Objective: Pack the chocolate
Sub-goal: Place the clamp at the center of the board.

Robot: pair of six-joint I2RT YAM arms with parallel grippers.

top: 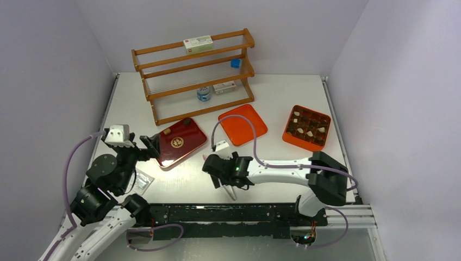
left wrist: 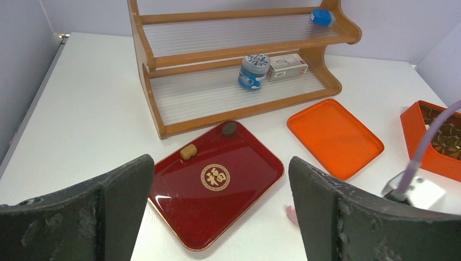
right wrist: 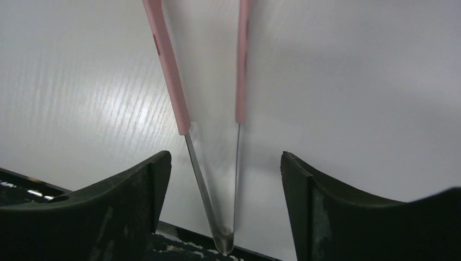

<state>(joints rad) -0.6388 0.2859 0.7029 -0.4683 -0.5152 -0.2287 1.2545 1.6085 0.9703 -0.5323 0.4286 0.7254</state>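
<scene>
Top view: cream and brown chocolate blocks [top: 309, 132] fill the orange square compartment box [top: 296, 140] at right.

Left wrist: the left gripper [left wrist: 220, 163] gapes wide above a dark red lacquered tray [left wrist: 244, 174] carrying two brown pieces [left wrist: 188, 151].

Right wrist: the right gripper [right wrist: 223, 157] has its fingers apart, straddling pink-handled metal tongs [right wrist: 168, 81] without touching them.

L arm [top: 108, 171] raised, jaws wide open; R arm [top: 282, 167] stretched low leftward, jaws apart, seemingly gripping nothing

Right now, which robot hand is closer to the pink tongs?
Right. The right gripper sits over the pink tongs, a finger on each side without touching. The left gripper is farther left, facing the dark red tray.
</scene>
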